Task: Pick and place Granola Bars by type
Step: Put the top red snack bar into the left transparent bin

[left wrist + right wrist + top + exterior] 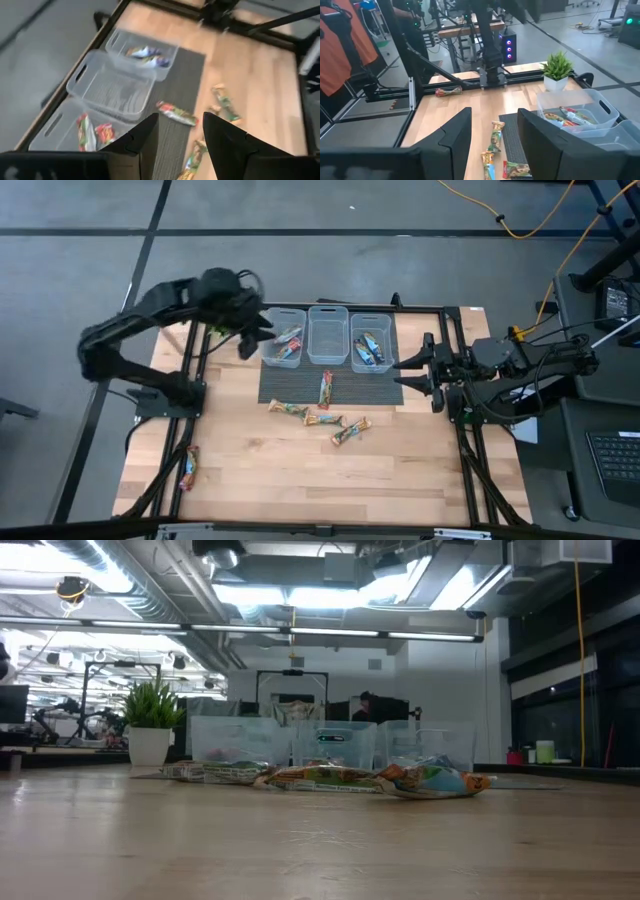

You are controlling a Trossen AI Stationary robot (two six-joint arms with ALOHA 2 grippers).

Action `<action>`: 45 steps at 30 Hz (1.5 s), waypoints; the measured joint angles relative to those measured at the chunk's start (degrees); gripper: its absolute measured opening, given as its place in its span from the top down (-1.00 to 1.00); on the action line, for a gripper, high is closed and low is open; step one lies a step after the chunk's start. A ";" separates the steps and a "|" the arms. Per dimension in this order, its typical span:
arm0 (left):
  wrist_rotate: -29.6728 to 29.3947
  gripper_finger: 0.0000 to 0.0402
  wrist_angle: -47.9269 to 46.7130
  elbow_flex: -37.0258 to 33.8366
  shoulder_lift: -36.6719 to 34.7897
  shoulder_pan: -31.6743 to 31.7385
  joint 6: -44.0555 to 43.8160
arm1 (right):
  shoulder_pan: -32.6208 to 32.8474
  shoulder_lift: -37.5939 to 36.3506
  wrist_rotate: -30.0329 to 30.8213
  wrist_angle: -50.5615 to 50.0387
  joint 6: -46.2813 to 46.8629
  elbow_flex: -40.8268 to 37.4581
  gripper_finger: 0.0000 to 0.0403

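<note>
Sorting in progress, between two picks. Nearest the table's front edge, one stray red-orange crinkly-wrapped granola bar (188, 468) lies alone by the left frame rail. Toward mid-table, three loose tan-gold and green foil bars (320, 420) rest on the pale wooden tabletop (280, 470), and a red-wrapped bar (325, 389) lies on the dark ribbed mat (285, 387) just beyond them. Farther back stand three clear plastic rectangular bins: the left bin (284, 337) holds red-orange bars, the middle bin (328, 335) appears empty, the right bin (371, 340) holds blue-wrapped bars.

The left gripper (180, 137) hovers beside the left bin, fingers parted, nothing between them. The right gripper (495, 140) waits at the table's right edge near the right bin, fingers likewise apart and empty.

Judged step: release at the left bin complete; the next move calls for a descent onto a loose bar, probably the nearby red one, with the fingers straddling its narrow width.
</note>
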 joint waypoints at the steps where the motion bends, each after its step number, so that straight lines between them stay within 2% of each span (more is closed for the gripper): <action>1: -0.73 0.27 -0.03 0.02 -1.13 -1.17 -0.15 | 0.00 -0.02 0.00 0.02 0.00 0.00 0.19; 4: -2.67 0.26 -0.14 0.02 -3.55 -4.39 -2.66 | 0.00 -0.02 0.02 0.02 0.00 0.00 0.19; 11: -2.32 0.26 -0.65 0.02 -4.15 -10.65 -5.49 | 0.00 0.01 3.23 0.02 -0.02 0.00 0.19; 15: -2.31 0.25 -2.67 0.04 -2.26 -12.75 -5.44 | 0.00 0.00 3.69 0.02 0.01 0.00 0.19; 23: -3.48 0.24 -14.97 0.02 5.31 -15.39 -3.30 | 0.00 0.01 3.61 0.02 0.21 0.00 0.19; 32: -3.84 0.24 -13.97 0.02 10.62 -17.27 -0.39 | 0.00 0.00 3.52 0.02 0.41 0.00 0.19; 45: -3.36 0.23 -5.77 0.04 12.18 -19.16 0.05 | 0.00 0.00 3.41 -0.01 -1.11 0.00 0.19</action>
